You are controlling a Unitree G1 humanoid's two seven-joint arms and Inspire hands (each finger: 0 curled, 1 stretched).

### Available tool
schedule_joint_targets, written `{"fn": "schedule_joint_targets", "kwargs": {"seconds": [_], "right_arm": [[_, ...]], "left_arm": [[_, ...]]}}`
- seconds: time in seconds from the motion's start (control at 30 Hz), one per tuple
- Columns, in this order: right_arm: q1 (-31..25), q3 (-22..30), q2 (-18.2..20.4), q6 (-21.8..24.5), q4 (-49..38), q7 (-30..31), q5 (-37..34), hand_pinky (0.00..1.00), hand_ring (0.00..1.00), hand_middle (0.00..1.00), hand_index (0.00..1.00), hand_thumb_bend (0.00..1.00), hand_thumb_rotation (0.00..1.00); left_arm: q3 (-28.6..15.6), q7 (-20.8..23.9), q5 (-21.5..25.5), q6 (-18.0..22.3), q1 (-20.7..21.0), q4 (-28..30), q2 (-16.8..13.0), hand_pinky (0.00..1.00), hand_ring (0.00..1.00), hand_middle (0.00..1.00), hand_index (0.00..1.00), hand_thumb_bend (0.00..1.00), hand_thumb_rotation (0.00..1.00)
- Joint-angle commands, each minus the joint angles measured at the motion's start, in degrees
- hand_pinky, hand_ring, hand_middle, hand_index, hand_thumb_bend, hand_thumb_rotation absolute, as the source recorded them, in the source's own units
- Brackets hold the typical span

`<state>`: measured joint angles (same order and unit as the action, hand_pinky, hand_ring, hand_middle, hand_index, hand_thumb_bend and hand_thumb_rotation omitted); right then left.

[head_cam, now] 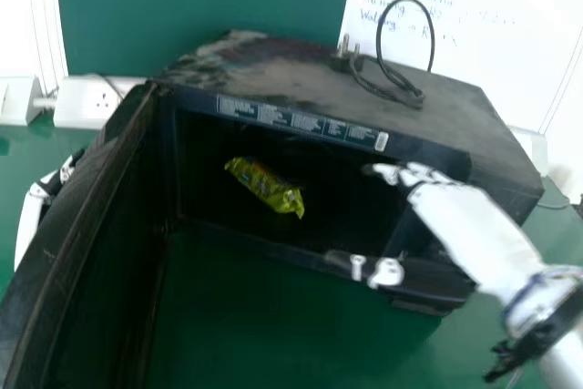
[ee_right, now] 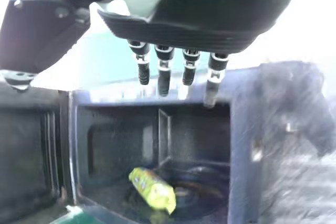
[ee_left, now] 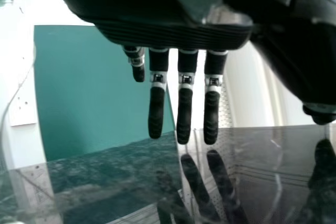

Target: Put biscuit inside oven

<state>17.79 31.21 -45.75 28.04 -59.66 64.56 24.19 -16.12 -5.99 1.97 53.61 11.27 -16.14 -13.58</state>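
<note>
Yellow-green wrapper marks the biscuit [head_cam: 264, 187] for us: it lies slantwise inside the black oven [head_cam: 301, 70], one end turned toward the oven's mouth, apart from both hands.

At the right part of the oven's mouth we see the right hand [head_cam: 460, 216], its fingers [ee_right: 164, 72] straight and well open, the thumb [head_cam: 384, 272] standing wide of them. They have hold of nothing. The thumb sits low, by the lower front edge [head_cam: 264, 248] of the oven; whether it touches that edge we cannot tell.

Beyond the oven's open door [head_cam: 64, 216], on its outer side, is the left hand [head_cam: 35, 202]. We find its fingers [ee_left: 185, 116] straight too, and holding nothing. Their tips come close to a dark, glossy face that mirrors them; we cannot tell whether they meet it.

As for room, we see a dark gap inside the oven between the biscuit and the right hand's fingers. The door stands swung out at the oven's left, its inner face bounding that side of the mouth, and the green surface [head_cam: 237, 316] shows between the door and the oven's front.

On the oven's top, toward the back right, a cable [head_cam: 433, 34] loops upward; behind the oven stands a whiteboard [head_cam: 492, 52] with handwriting on it.
</note>
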Motion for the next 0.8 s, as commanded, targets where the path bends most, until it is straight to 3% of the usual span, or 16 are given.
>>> {"fn": "schedule_joint_targets", "kwargs": {"seconds": [0.0, 0.23, 0.33, 0.5, 0.63, 0.73, 0.77], "right_arm": [[0.1, 5.0, -1.5, 4.2, -0.3, 1.6, -4.8, 0.77, 0.88, 0.93, 1.0, 0.93, 0.72], [-3.0, 15.2, -2.1, 10.1, -0.3, -2.3, -8.8, 0.58, 0.7, 0.77, 0.92, 0.87, 0.49], [-4.9, 18.4, -2.3, 10.8, -0.3, -3.6, -10.1, 0.53, 0.63, 0.72, 0.9, 0.82, 0.46], [-8.0, 21.3, -3.0, 12.5, -0.3, -6.2, -11.1, 0.49, 0.63, 0.72, 0.89, 0.77, 0.48], [-9.5, 21.8, -3.0, 13.2, -0.3, -9.5, -10.7, 0.53, 0.65, 0.72, 0.87, 0.83, 0.54], [-10.2, 19.7, -1.8, 12.6, -0.3, -14.8, -7.7, 0.45, 0.61, 0.7, 0.86, 0.81, 0.51], [-10.1, 18.7, -0.9, 12.4, -0.3, -16.9, -7.0, 0.43, 0.58, 0.67, 0.83, 0.85, 0.47]], "left_arm": [[0.3, 0.9, -1.8, 1.2, -0.7, 0.9, 0.2, 0.45, 0.48, 0.52, 0.49, 0.51, 0.08], [1.7, 1.1, -3.2, 4.2, -0.7, 0.7, -0.3, 0.45, 0.48, 0.5, 0.49, 0.51, 0.08], [2.4, 1.3, -4.3, 5.1, -0.5, 1.4, -0.4, 0.44, 0.47, 0.49, 0.49, 0.51, 0.08], [4.8, 0.6, -4.5, 4.1, -1.0, 5.2, -0.1, 0.4, 0.44, 0.47, 0.49, 0.51, 0.07], [6.9, 0.3, -4.5, 1.3, -2.7, 10.2, 0.6, 0.37, 0.42, 0.45, 0.49, 0.51, 0.07], [8.5, -0.1, -4.4, -0.7, -3.9, 13.6, 0.9, 0.35, 0.41, 0.45, 0.48, 0.51, 0.06], [8.8, -0.1, -4.5, -0.9, -4.2, 14.0, 0.9, 0.35, 0.4, 0.44, 0.48, 0.51, 0.06]]}}
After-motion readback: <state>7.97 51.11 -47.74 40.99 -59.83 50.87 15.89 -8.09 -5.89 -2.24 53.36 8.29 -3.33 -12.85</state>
